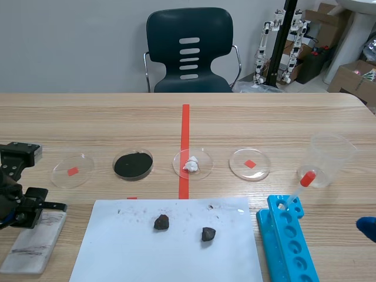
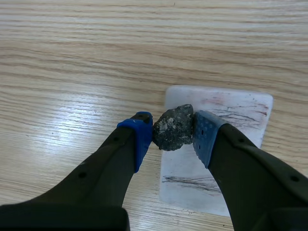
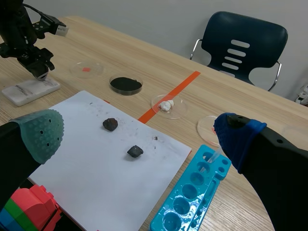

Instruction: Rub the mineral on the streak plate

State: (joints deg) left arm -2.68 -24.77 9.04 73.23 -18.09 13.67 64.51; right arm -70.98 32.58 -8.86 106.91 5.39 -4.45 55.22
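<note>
Paper sheet point(image 1: 117, 247), blue rack point(image 1: 292, 244), chair point(image 1: 189, 23)

Streak plate point(image 1: 32, 249) lying on table point(image 1: 264, 123) left of paper sheet point(image 1: 129, 247); two rocks point(image 1: 161, 222) sitting on sheet; petri dishes point(image 1: 133, 164) lining up behind; tube rack point(image 1: 291, 247) lying right.

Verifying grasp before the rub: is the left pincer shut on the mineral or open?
Shut. The left pincer has both blue pads pressed against the mineral, over the streak plate.

Near left: left gripper point(image 2: 173, 134) with mineral point(image 2: 175, 126) is hanging over streak plate point(image 1: 26, 254).
Middle: two rocks point(image 1: 161, 222) are dotting the paper point(image 1: 117, 249).
Right: blue tube rack point(image 1: 289, 242) is blocking.
</note>
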